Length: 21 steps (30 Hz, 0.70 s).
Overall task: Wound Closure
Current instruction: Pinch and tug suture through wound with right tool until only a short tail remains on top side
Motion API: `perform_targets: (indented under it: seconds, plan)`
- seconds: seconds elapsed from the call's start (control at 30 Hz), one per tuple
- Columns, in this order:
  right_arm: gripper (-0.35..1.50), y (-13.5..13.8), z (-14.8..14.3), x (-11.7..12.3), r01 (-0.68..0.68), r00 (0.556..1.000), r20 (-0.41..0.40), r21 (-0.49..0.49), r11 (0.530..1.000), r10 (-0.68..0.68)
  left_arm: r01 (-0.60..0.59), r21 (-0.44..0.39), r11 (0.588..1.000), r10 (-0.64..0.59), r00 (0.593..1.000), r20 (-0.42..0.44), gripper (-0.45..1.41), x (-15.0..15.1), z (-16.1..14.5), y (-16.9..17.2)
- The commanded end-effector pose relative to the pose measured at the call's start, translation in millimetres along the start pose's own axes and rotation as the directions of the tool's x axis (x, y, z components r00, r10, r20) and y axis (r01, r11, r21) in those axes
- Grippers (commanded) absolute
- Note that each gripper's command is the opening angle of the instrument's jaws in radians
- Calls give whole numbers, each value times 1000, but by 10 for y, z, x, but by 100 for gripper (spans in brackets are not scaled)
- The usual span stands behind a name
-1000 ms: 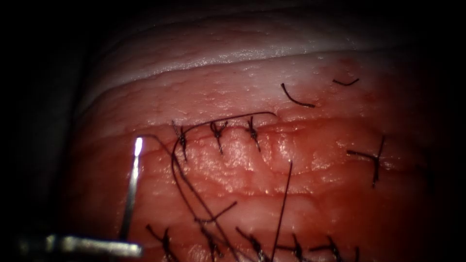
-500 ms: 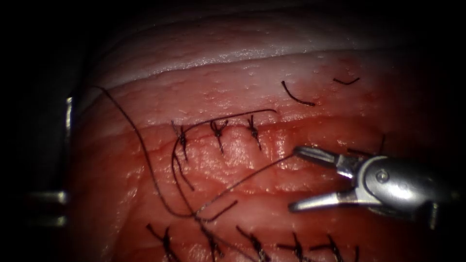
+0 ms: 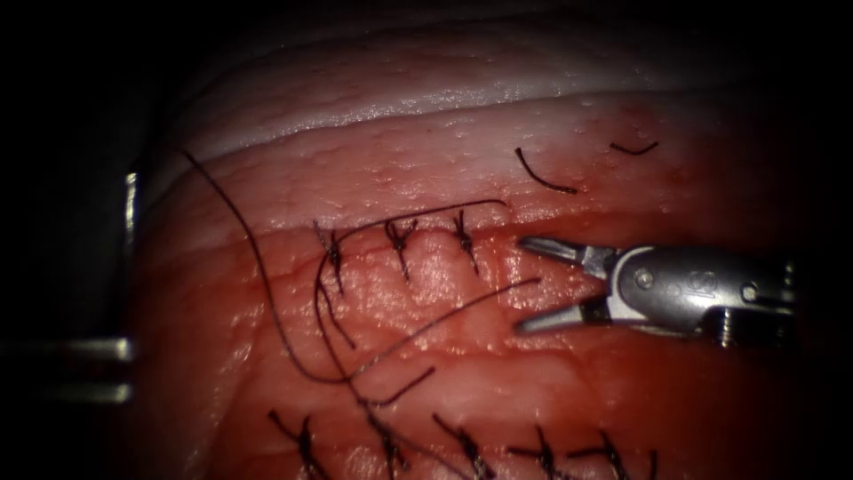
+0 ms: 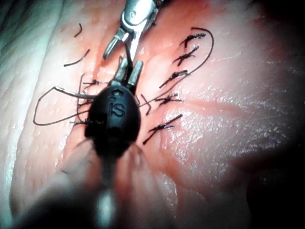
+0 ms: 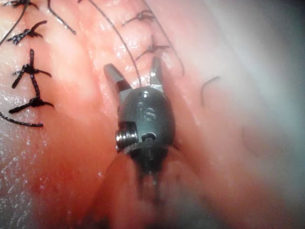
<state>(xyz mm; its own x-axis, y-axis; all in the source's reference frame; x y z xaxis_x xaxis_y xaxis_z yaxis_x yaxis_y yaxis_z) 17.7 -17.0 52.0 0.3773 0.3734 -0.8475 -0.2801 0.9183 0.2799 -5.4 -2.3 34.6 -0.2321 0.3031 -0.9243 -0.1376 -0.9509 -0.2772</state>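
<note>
Endoscope view: right tool (image 3: 524, 284) (fingers apart)

The right end effector (image 3: 526, 284) has its jaws spread wide, holding nothing.

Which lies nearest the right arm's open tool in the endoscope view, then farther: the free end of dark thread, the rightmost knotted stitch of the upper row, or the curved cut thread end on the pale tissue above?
From the right arm's tool, jaws open:
1. Free end of dark thread, between its jaws.
2. Rightmost knotted stitch, just left of the upper jaw.
3. Curved cut thread end, above on the pale tissue.
</note>
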Motion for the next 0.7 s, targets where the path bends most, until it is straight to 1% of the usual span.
perform_targets:
  seconds: [0.03,0.07,0.1,0.13,0.27,0.37,0.53,0.7]
  plan:
    - [-35,-2,5,0,-25,999,25,20,999,25,-1,-1,1000,1,1000,-2,-45,-4,6,-1]
    - [-35,-2,4,2,-43,998,43,26,999,42,-1,-1,1000,1,1000,-1,-45,-4,6,-1]
    - [-35,-6,0,7,-92,994,53,27,995,91,-1,-1,1000,1,1000,-1,-45,-4,6,-1]
    - [-35,-8,-3,10,-111,992,54,29,993,110,0,-1,1000,0,1000,-1,-45,-4,6,-2]
    - [-35,-26,-18,26,-151,987,61,35,988,148,1,-1,1000,-1,1000,0,-45,-8,8,-6]
    - [-35,-52,-29,42,-163,985,68,57,985,159,1,2,1000,-1,1000,1,-45,-13,10,-9]
    - [-35,-104,-47,72,-177,983,57,96,980,172,1,4,1000,-1,1000,2,-45,-16,12,-12]
    - [-35,-153,-53,103,-166,984,82,125,978,156,1,7,1000,-1,1000,5,-45,-14,11,-9]
